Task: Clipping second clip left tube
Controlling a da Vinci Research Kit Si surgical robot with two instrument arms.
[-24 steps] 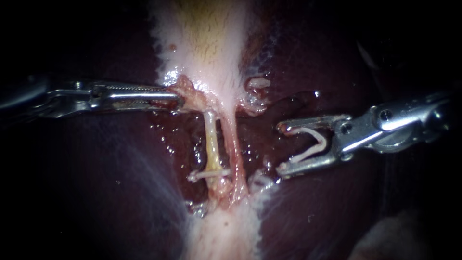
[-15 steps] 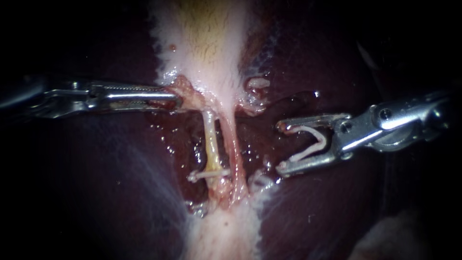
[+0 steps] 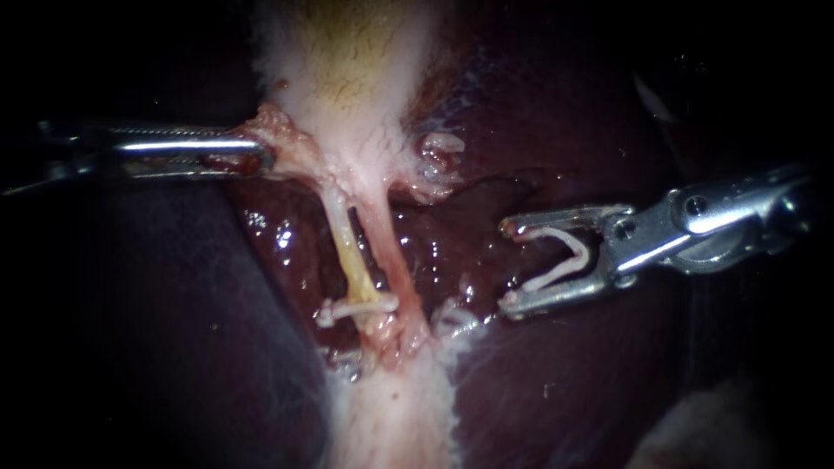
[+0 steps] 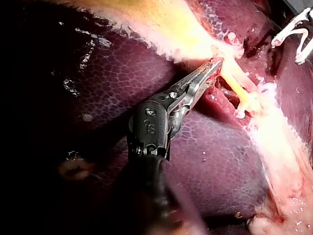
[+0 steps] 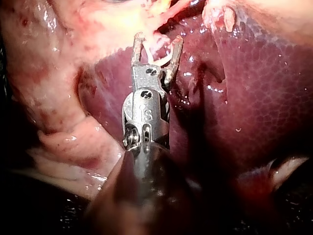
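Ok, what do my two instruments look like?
Your left instrument is slim silver metal: a long narrow tip with fine teeth on its inner edges and a small pivot screw, on a dark shaft. Your right instrument is bright silver too, with a shorter, broader two-pronged tip and a round hinge screw. Each carries an engraved mark near the hinge.

The left instrument (image 4: pixel 215 62) enters from below, its jaws closed together on a tag of pale tissue (image 4: pixel 220 51) at the narrow end of the gallbladder (image 4: pixel 166 22). Just beside the jaw tips, a yellow tube (image 4: pixel 234 85) runs away from the gallbladder to a white clip (image 4: pixel 240 112) set across it. Dark liver (image 4: pixel 98 73) lies under the shaft and on both sides of it. Farther ahead an open clip (image 4: pixel 293 28) shows; its carrier probably lies mostly out of view.
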